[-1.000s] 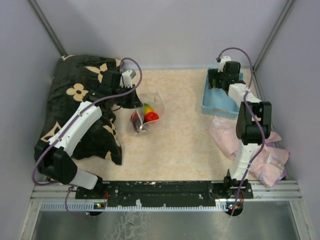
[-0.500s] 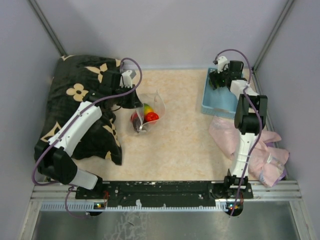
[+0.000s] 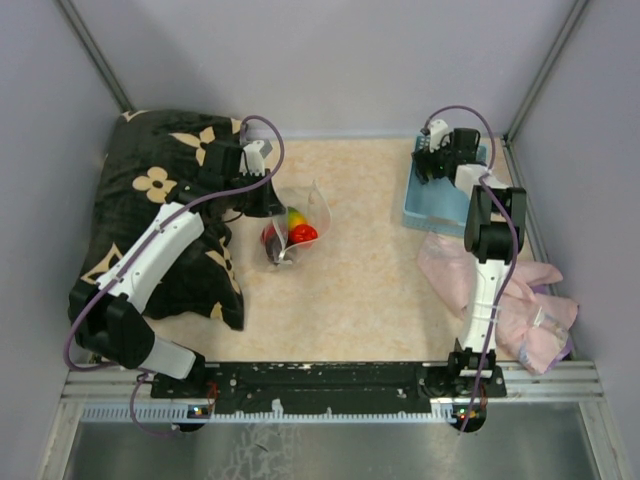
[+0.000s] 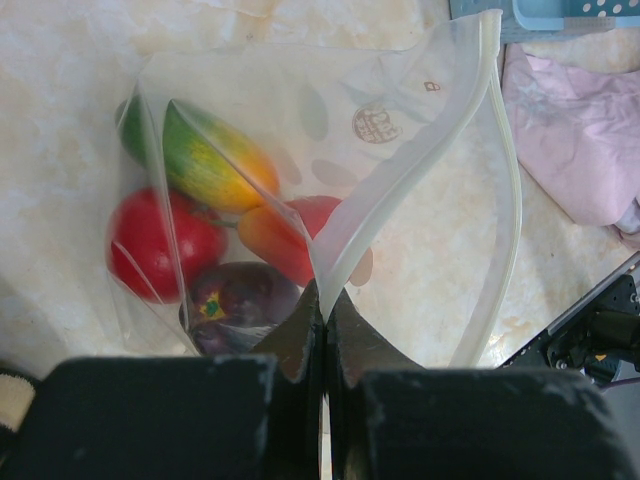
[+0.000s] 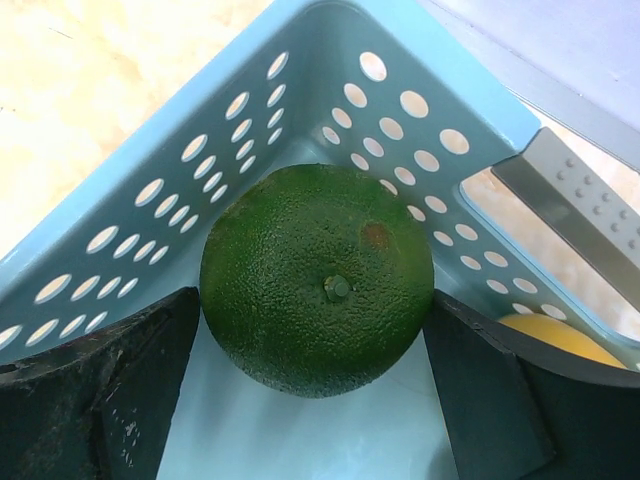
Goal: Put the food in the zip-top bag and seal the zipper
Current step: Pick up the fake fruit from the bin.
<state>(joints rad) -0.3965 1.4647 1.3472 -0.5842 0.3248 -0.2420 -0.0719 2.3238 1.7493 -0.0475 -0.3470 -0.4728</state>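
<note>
My left gripper (image 3: 268, 205) (image 4: 325, 315) is shut on the rim of the zip-top bag (image 3: 305, 210) (image 4: 400, 150) and holds its mouth open. The zipper (image 4: 505, 200) runs along that open rim. In the bag lie a green-yellow fruit (image 4: 215, 160), a red one (image 4: 150, 245), an orange-red one (image 4: 290, 235) and a dark maroon one (image 4: 235, 305). My right gripper (image 3: 430, 165) (image 5: 315, 300) is open inside the light blue basket (image 3: 440, 205) (image 5: 200, 170). Its fingers stand close against either side of a green fruit (image 5: 318, 280) on the basket floor. A yellow fruit (image 5: 550, 335) lies beside it.
A black floral pillow (image 3: 150, 200) lies under the left arm at the left. A pink cloth (image 3: 510, 290) lies at the right, just in front of the basket. The basket's walls close in around my right gripper.
My right arm has reached farther back and left into the basket's far end. The left arm and the bag have not moved.
</note>
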